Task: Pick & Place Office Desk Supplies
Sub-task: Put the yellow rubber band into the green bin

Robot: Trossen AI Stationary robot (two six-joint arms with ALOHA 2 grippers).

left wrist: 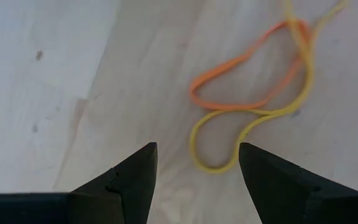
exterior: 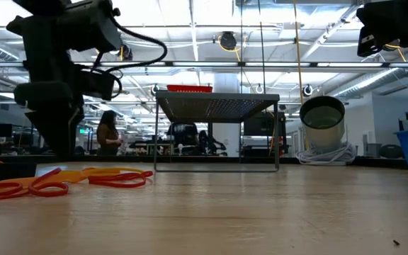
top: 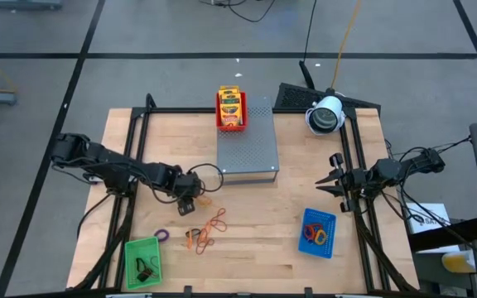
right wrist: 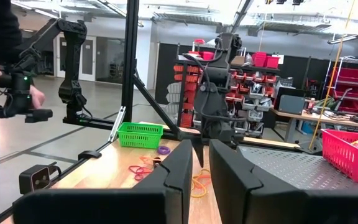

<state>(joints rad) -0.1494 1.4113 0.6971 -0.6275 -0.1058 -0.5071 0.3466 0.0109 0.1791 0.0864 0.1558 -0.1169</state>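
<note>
Green mesh tray (top: 142, 261) at the front left corner holds small dark clips (top: 145, 268); too small to make out their shape. Purple rubber band (top: 162, 235) lies just beside the tray's far right corner. Left arm reaches low across the table, left gripper (top: 190, 201) pointing down over bare wood; in the left wrist view its jaws stand apart, with a thin orange band (left wrist: 247, 81) and a yellow band (left wrist: 253, 134) tangled together just past the fingertips, partly cut off at the frame edge. More orange and red loops (top: 205, 232) sit in a loose pile in front of the gripper, flat on the wood. Grey perforated metal box (top: 248, 141) mid-table; red mesh tray (top: 231, 109) on its far left corner holds yellow-and-green crayon packets (top: 231, 101). Blue mesh tray (top: 319, 233) at front right has bands inside, colours hard to separate. Right gripper (top: 334, 175) hovers at the right edge, arm folded back, jaws slightly apart.
</note>
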